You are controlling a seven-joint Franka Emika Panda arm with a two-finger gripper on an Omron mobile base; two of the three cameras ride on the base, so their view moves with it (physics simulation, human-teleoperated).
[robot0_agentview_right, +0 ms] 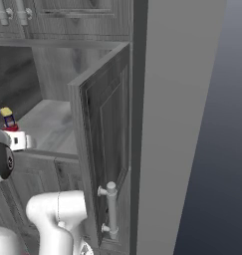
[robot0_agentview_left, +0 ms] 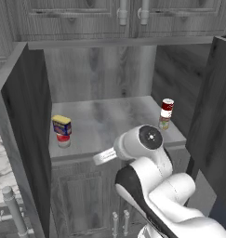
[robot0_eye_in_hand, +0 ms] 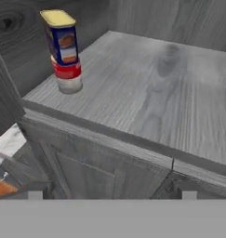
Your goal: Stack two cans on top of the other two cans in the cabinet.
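The blue can (robot0_eye_in_hand: pixel 62 35) stands upright on the red and white can (robot0_eye_in_hand: pixel 69 76) at the shelf's (robot0_eye_in_hand: pixel 147 88) left front, ahead and left of the end effector. The red can (robot0_agentview_left: pixel 167 109) tops the green can (robot0_agentview_left: pixel 164 123) at right. The end effector is fully open and holds nothing.

The arm (robot0_agentview_left: pixel 151 186) is glossy white, built of rounded, bulbous segments with smooth shells. A dark seam band curves between two segments, and one joint ends in a round dark grey cap (robot0_agentview_left: pixel 150 135) with a small pale centre. A short white cylindrical stub (robot0_agentview_left: pixel 105 156) juts from the side.
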